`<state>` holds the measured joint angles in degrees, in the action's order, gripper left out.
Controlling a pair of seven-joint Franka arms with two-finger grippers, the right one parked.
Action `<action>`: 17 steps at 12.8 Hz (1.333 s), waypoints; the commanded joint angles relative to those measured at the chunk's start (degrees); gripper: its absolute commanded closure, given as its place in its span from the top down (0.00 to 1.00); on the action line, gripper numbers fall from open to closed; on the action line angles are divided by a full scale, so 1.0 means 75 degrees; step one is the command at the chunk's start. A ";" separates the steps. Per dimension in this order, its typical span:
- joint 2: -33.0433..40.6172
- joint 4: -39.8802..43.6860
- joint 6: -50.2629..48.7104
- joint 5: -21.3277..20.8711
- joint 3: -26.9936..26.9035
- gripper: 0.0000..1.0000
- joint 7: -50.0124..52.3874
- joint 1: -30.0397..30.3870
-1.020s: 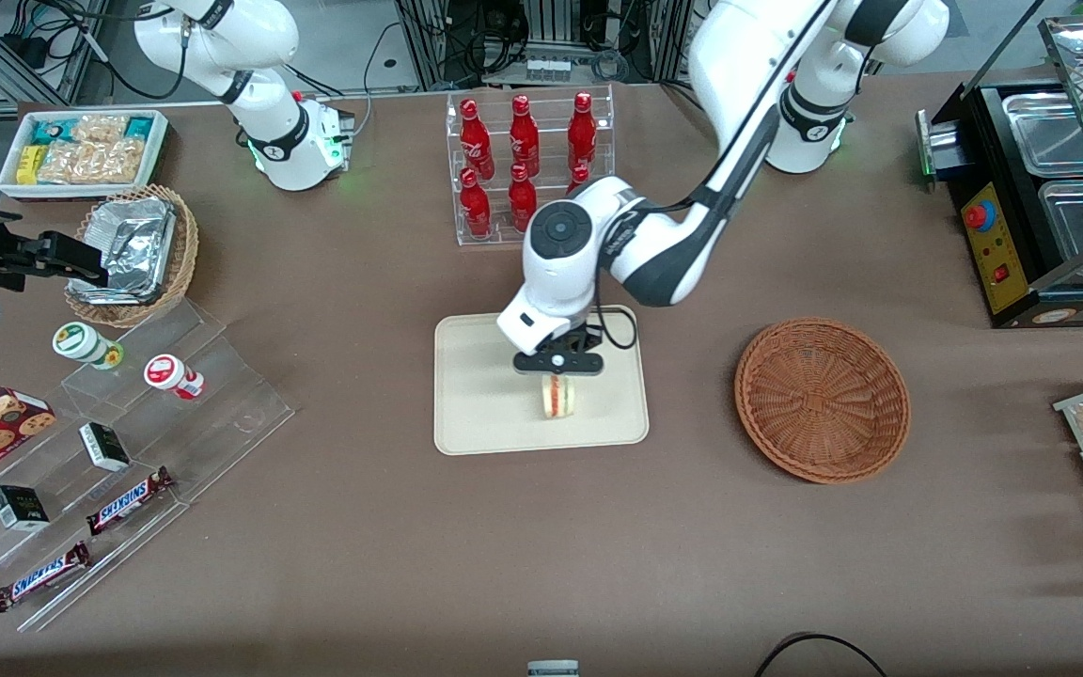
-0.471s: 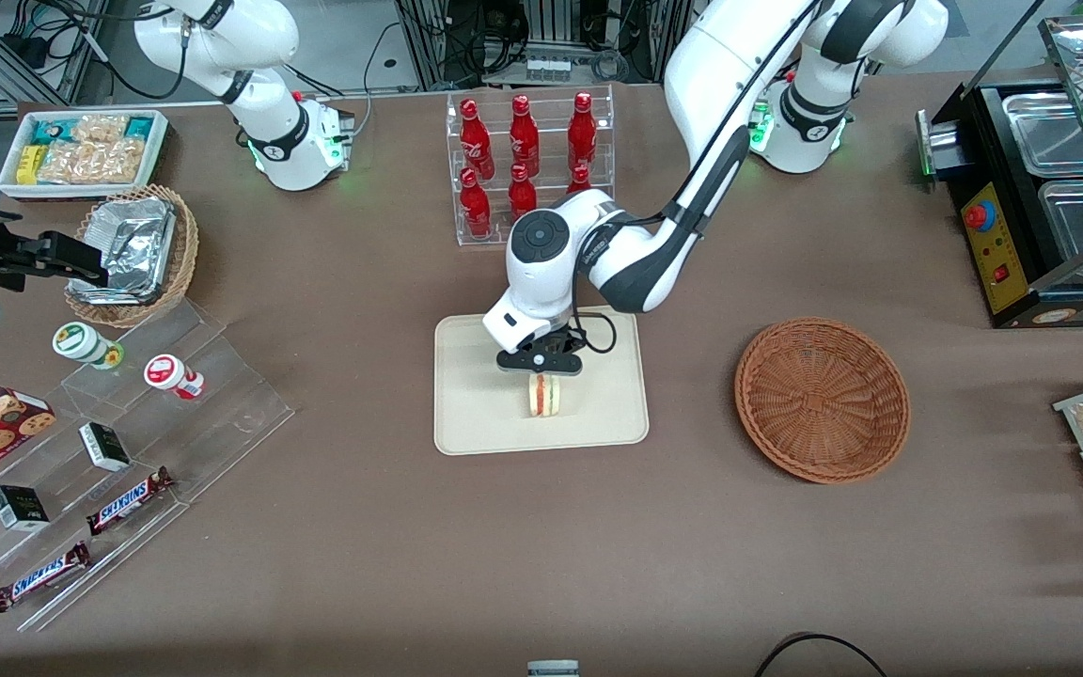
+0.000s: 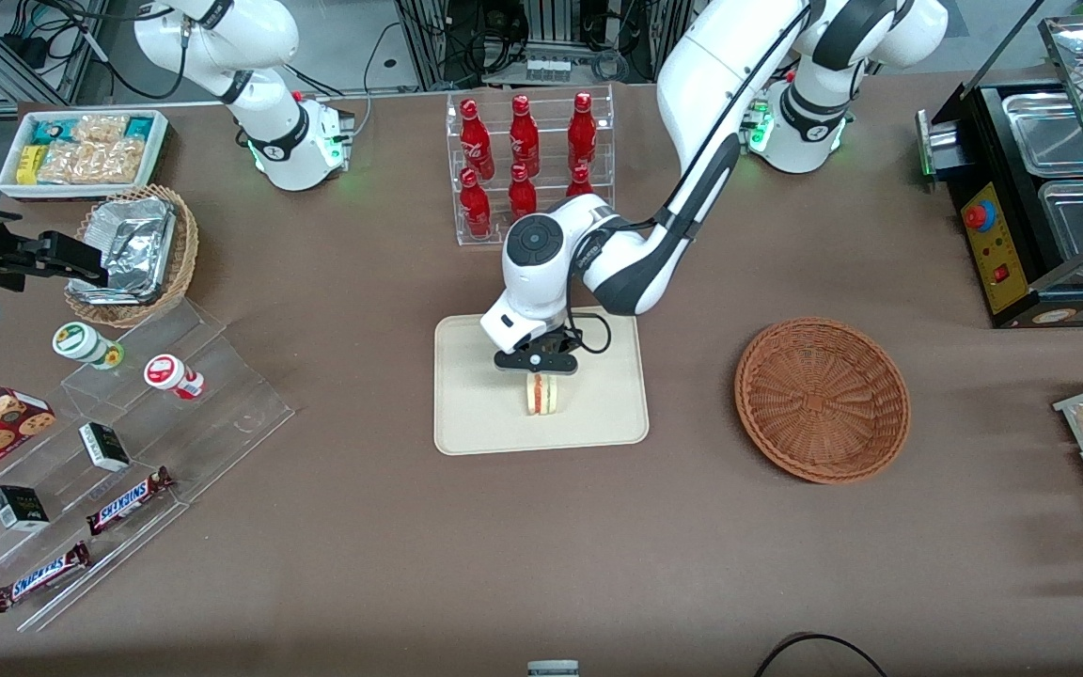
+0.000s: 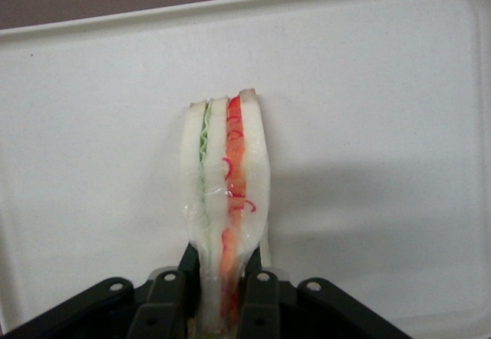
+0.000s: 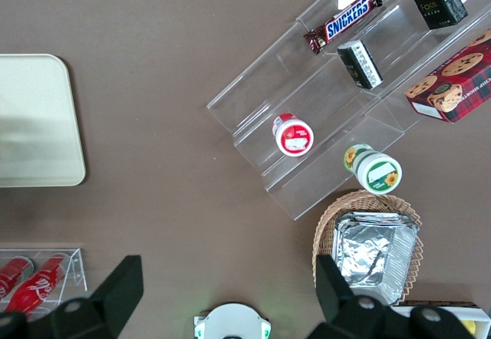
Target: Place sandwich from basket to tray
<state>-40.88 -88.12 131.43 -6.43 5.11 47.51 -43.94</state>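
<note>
My gripper is clamped on the small triangular white-bread sandwich, standing on its edge over the flat cream-beige rectangular tray. Released like this, I judge it may topple. The round reddish-brown wicker basket, beside the tray on the worktop, sits empty.

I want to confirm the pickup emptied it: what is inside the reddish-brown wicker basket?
Nothing shows inside the basket, only bare weave. The sandwich is over the tray, clamped in the gripper.

Brown table carries tray, basket, bottle rack
</note>
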 commanded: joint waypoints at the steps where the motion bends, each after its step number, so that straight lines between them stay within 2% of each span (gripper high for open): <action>1: -0.0105 0.0241 -0.0016 -0.0128 -0.0119 1.00 0.0193 -0.0118; 3: -0.0011 0.0241 -0.0063 -0.0128 -0.0143 1.00 0.0182 -0.0083; 7: 0.0970 0.0218 -0.0799 -0.0011 -0.0190 1.00 0.0193 0.0326; 13: 0.2764 0.0159 -0.3093 0.0036 -0.0190 1.00 -0.0029 0.1625; 17: 0.3515 0.0147 -0.4010 0.0141 -0.0190 1.00 -0.1163 0.2575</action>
<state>-17.53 -85.22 103.38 -6.36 3.13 42.71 -27.37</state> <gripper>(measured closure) 0.000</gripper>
